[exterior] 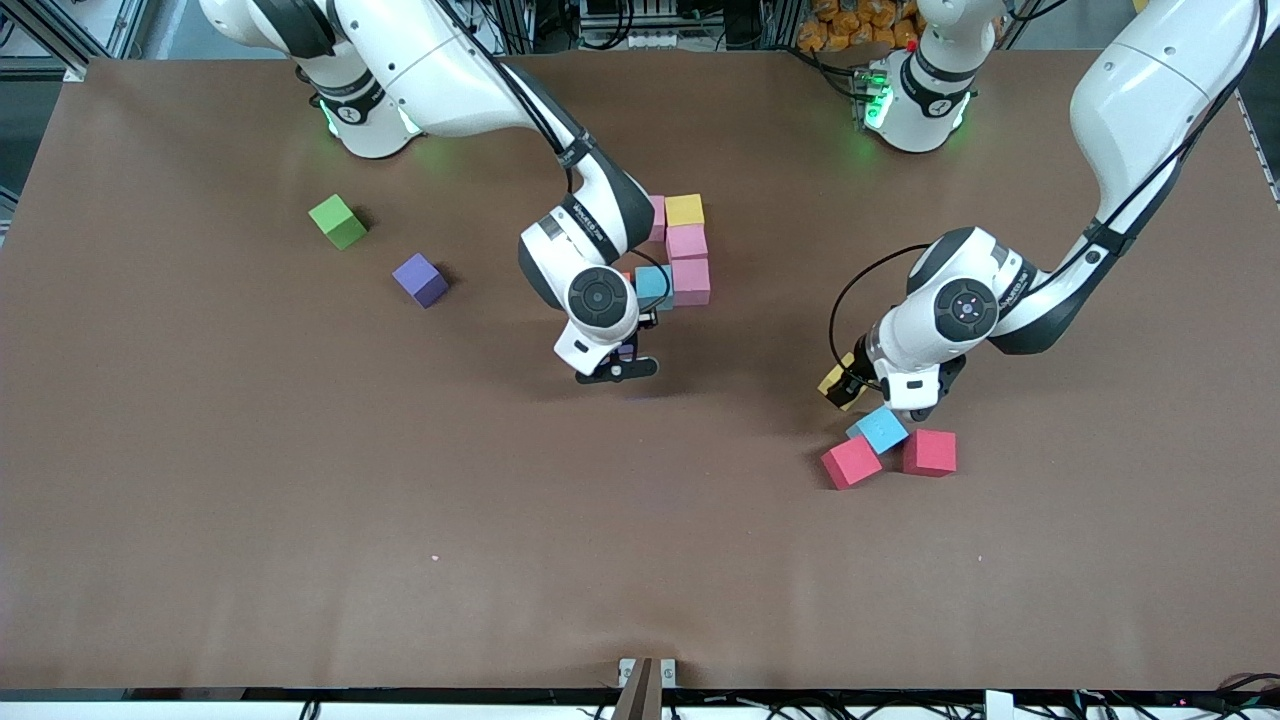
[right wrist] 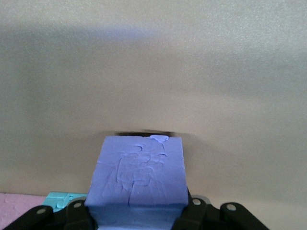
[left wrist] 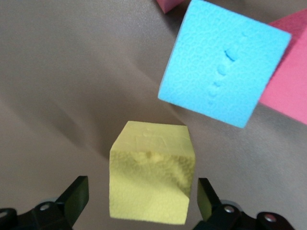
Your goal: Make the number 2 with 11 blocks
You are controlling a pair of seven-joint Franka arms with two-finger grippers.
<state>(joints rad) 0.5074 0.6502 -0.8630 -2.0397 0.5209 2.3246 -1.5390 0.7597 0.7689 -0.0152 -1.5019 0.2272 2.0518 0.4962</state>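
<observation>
- The brown table [exterior: 250,480] is filling pretty much the whole front view, looking matte with a few tiny pale specks on it. Grey framing and cable clutter are showing past the edge at 12 o'clock.
- The right gripper [exterior: 617,370] is hanging just over the table near the middle, its fingers [right wrist: 76,213] pinching a purple block [right wrist: 139,175] from both sides.
- At about 1 o'clock from it, the started shape is sitting: a yellow block [exterior: 685,210], pink blocks [exterior: 688,262] below it in a column, and a light blue block [exterior: 653,284] touching the lowest pink one.
- The left gripper [exterior: 880,395] is sitting low toward the left arm's end, fingers [left wrist: 76,196] spread wide either side of a yellow cube [left wrist: 152,179] without squeezing it.
- At 6 o'clock of that gripper, a blue cube [exterior: 880,430] is lying tilted between two crimson cubes [exterior: 890,457].
- A second purple block [exterior: 420,279] and a green cube [exterior: 338,221] are lying loose toward the right arm's end.
</observation>
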